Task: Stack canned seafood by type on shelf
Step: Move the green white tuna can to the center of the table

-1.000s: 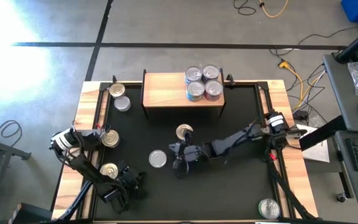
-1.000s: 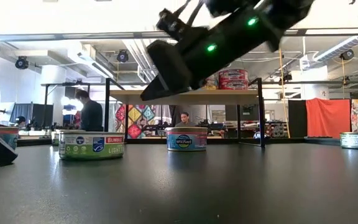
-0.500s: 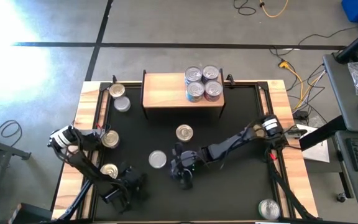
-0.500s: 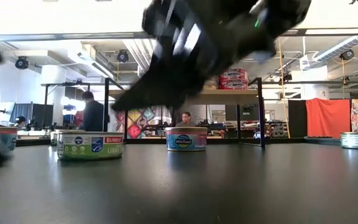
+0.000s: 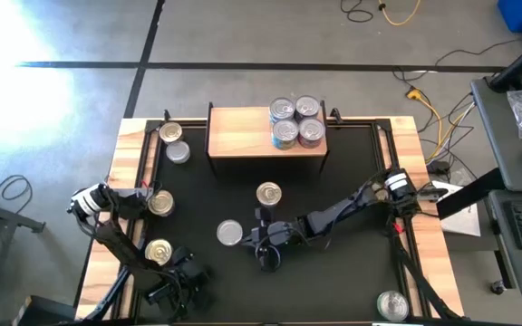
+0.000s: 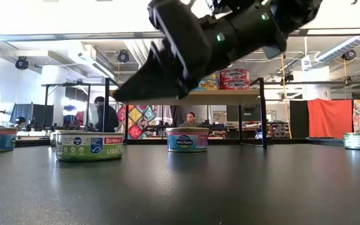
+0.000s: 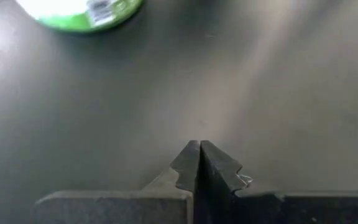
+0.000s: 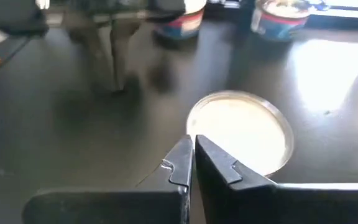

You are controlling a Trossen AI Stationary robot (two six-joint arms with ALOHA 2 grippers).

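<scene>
High view. A black-topped table [image 5: 333, 172] with wooden edges stands on a grey floor marked with dark tape lines; cables lie at upper right. A light-wood shelf [image 5: 243, 134] sits at the table's upper middle, carrying four tins [image 5: 295, 121] bunched at its right end. The right gripper [image 5: 265, 256] is at lower centre, fingers pressed together and empty. A silver-lidded tin [image 5: 230, 233] lies just left of it and a gold-lidded tin [image 5: 268, 193] above it, both apart from the fingers. The left gripper [image 5: 181, 292] is at the lower left, likewise shut and empty, with a tin [image 5: 159, 252] just above and left of it. Three more tins sit along the left edge and one at lower right [image 5: 392, 304].

Low view. The dark tabletop reflects ceiling light; a workshop with racks, an orange curtain and a person [image 6: 108, 117] shows behind. The right arm hangs across the upper frame. A green-labelled tin [image 6: 89, 145] stands left of centre and a blue-labelled tin [image 6: 187, 139] at centre. Stacked tins show on the shelf behind.

Left wrist view. The fingers [image 7: 188, 165] meet tip to tip over bare black surface; a green-sided tin [image 7: 79, 11] sits at the upper left, well apart.

Right wrist view. The closed fingers [image 8: 180, 160] hover just beside the silver-lidded tin [image 8: 244, 129], which fills the centre right. Two tins stand along the top edge; the blurred left arm [image 8: 107, 37] shows at upper left.
</scene>
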